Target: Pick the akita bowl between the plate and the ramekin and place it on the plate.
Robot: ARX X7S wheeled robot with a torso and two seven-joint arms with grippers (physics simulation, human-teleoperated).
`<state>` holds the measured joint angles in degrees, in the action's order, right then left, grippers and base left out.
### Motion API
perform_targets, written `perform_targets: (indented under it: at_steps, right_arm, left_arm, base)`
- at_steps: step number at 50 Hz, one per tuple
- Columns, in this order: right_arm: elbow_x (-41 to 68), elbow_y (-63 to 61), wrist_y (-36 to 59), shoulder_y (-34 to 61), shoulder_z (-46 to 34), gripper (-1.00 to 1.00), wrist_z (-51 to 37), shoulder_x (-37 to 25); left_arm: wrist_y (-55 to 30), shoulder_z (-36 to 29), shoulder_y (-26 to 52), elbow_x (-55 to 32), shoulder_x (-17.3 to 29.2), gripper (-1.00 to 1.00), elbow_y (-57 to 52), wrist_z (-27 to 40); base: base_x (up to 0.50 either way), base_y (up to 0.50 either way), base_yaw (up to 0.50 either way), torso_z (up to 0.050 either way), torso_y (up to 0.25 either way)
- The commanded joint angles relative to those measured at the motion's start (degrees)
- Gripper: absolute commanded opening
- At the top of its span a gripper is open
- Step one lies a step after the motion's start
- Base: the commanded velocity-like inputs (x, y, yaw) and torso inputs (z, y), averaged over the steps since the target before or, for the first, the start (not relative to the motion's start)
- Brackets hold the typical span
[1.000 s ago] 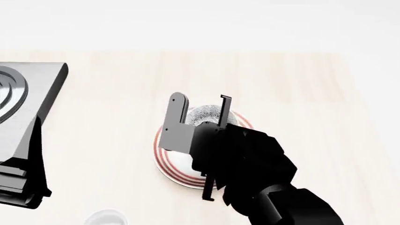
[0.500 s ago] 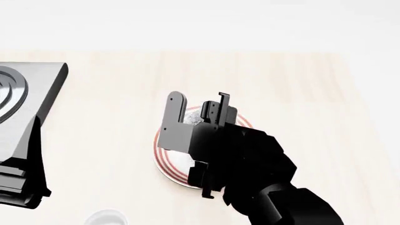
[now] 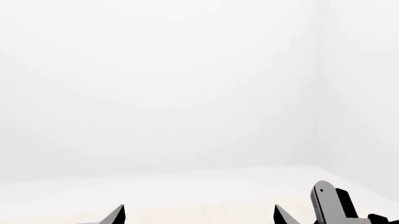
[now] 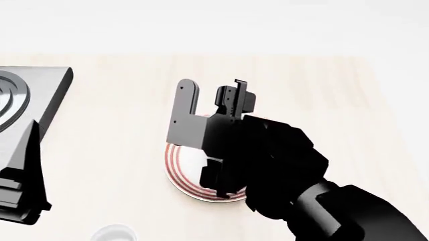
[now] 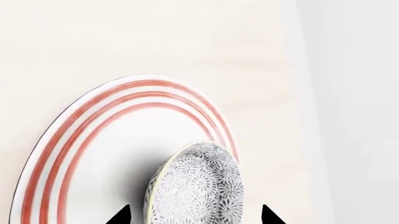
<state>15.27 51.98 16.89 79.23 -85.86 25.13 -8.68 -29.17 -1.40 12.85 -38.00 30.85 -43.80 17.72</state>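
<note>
In the right wrist view the speckled grey-black akita bowl [image 5: 199,186] rests on the plate [image 5: 74,140], a white plate with red rings, toward one side of it. My right gripper [image 5: 194,215] is open around the bowl, with a gap showing on each side between fingertip and bowl. In the head view the right gripper [image 4: 212,88] is raised above the plate [image 4: 176,165], and the arm hides the bowl. The white ramekin [image 4: 114,233] sits at the near edge of the table. My left gripper [image 3: 198,217] is open and holds nothing, facing a blank white background.
A grey appliance with a round ring [image 4: 20,95] stands at the table's left edge, with a dark grey arm part [image 4: 20,186] below it. The pale wooden table [image 4: 322,100] stretches to the right of the plate.
My right gripper has risen and drawn back from the plate. The bowl, seen between its fingers a second ago, is now hidden behind it in the head view.
</note>
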Motion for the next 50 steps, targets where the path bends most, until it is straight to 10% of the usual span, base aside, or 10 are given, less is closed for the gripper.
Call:
perform_targets:
  at_steps: [1, 35, 50]
  right_arm:
    - [2.6, -26.9, 14.2, 3.2, 1.2, 1.00, -3.0, -11.9]
    - [13.8, -110.1, 18.3, -8.5, 22.4, 1.00, -45.4, -57.8]
    - [5.6, -112.0, -17.1, 4.3, -6.8, 1.00, -71.3, -81.0]
  left_arm:
    - [-1.9, 0.7, 0.4, -1.6, 1.0, 1.00, -3.3, 1.9]
    - [8.6, 4.5, -1.1, 7.8, 0.0, 1.00, -6.9, 4.3]
    - [19.1, 8.6, -5.4, 14.6, -3.1, 1.00, -9.2, 6.1]
  base:
    - [0.00, 0.00, 0.00, 0.000, 0.000]
    - [0.00, 0.00, 0.00, 0.000, 0.000]
    - [0.00, 0.00, 0.00, 0.000, 0.000]
